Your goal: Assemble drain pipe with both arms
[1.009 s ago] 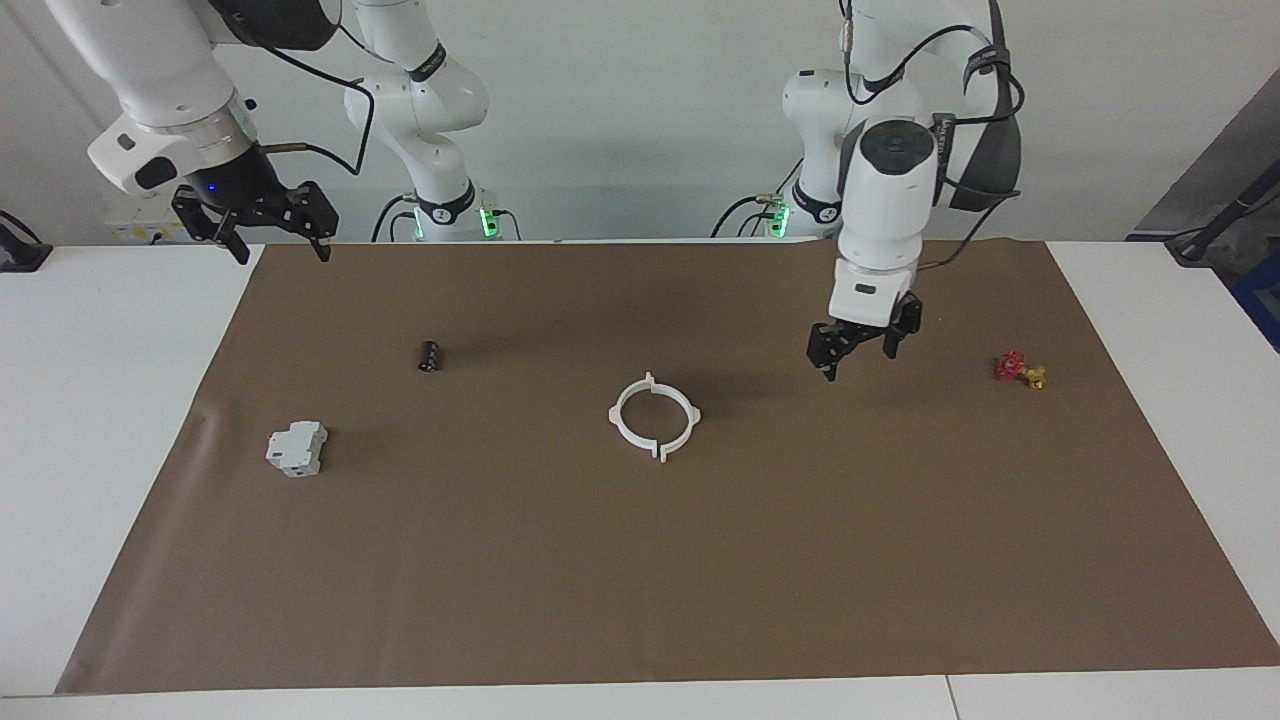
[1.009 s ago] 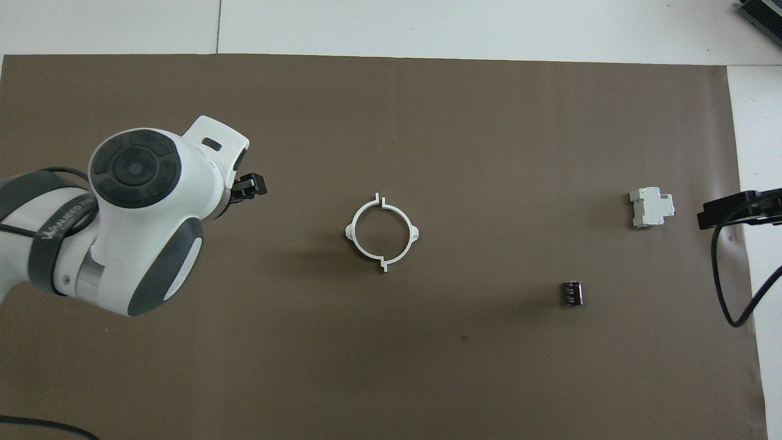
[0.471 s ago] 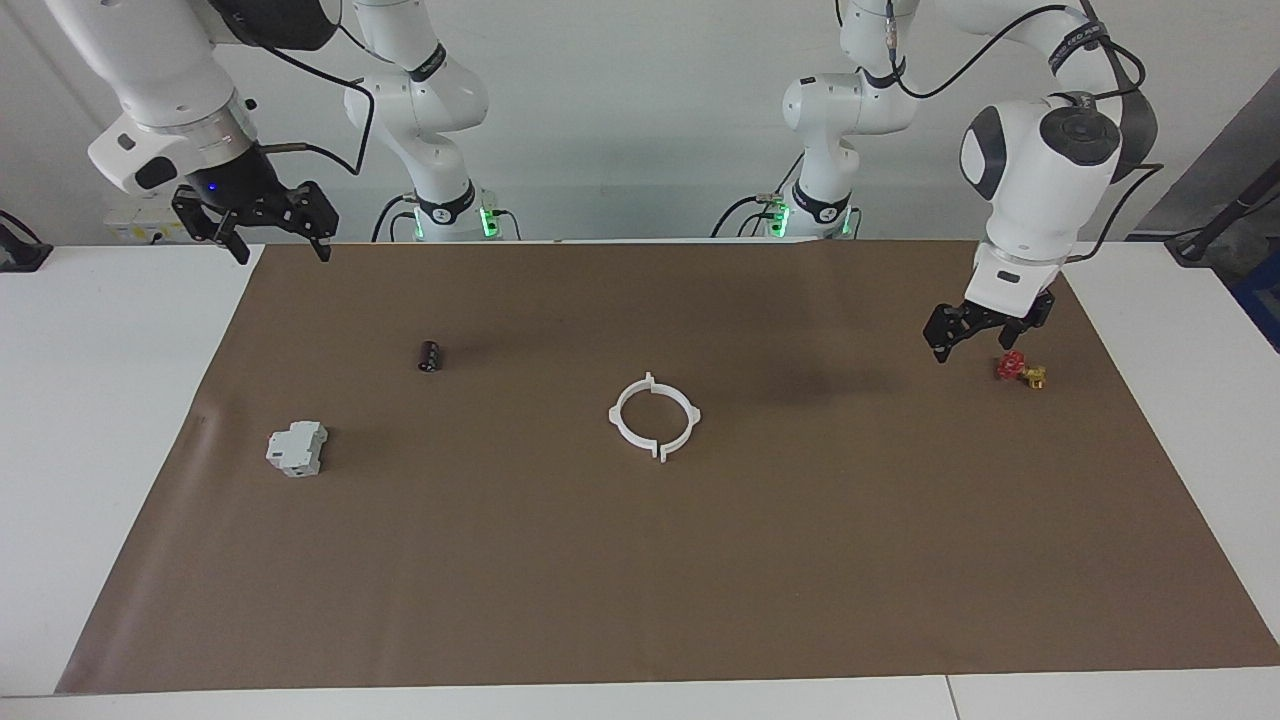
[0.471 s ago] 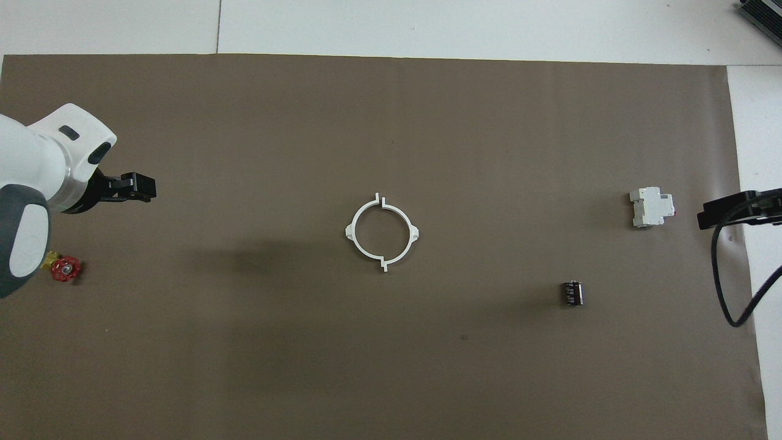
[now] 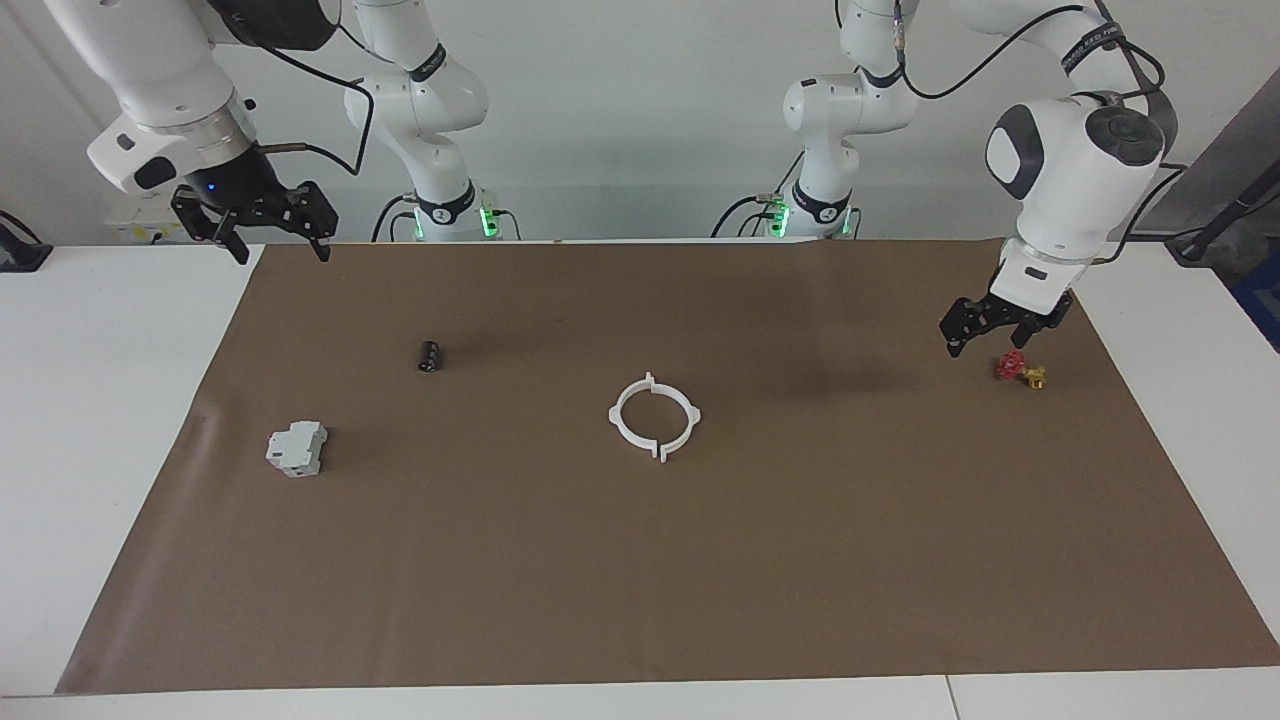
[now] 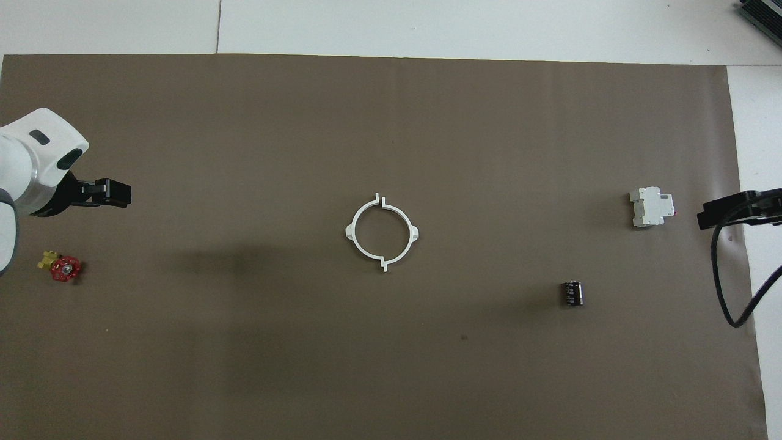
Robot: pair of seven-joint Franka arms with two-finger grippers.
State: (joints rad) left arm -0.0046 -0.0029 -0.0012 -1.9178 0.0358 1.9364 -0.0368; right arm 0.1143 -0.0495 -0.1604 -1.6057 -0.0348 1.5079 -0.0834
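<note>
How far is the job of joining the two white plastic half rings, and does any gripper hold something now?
Done, apparently: the two thin white plastic arcs lie together as a closed ring mid-mat, tabs meeting. In hand: nothing. The left gripper hangs open over the brown mat, beside the small red and yellow valve; the right gripper waits open over the mat's side edge. Left: possibly nothing; whether the tabs are locked cannot be told.

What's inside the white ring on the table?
Only bare brown mat shows inside the white ring. Nothing sits in it, and nothing covers it, so no part is hidden.
</note>
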